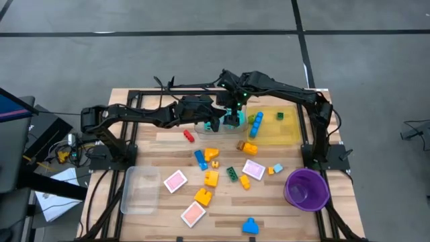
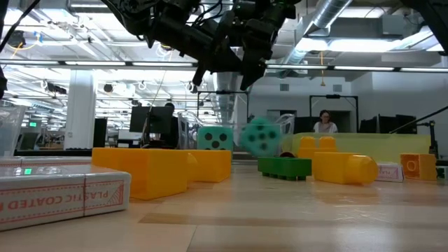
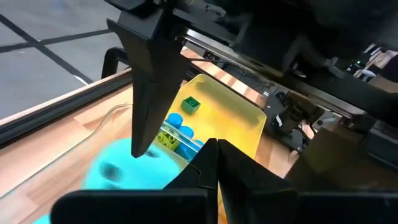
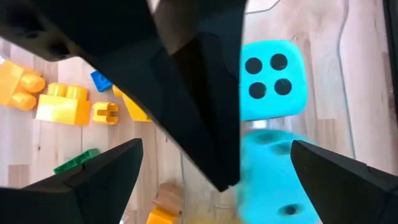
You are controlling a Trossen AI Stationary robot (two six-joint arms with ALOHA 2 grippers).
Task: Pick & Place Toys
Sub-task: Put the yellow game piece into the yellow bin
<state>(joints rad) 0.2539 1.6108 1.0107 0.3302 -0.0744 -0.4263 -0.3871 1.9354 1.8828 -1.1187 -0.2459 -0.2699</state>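
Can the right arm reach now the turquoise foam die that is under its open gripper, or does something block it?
Probably not cleanly. The right gripper hangs open above the blurred turquoise foam die, but the left gripper, shut, reaches in between its fingers, so it is in the way. A second turquoise foam die lies close beside.

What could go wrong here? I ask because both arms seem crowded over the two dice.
1. The left gripper, shut, and the open right gripper sit very close over the turquoise dice; the arms could collide.
2. One die looks blurred and tilted in the low view, perhaps moving; it may roll away from the other die.
3. The left fingers partly block the right wrist view, so aiming may suffer.
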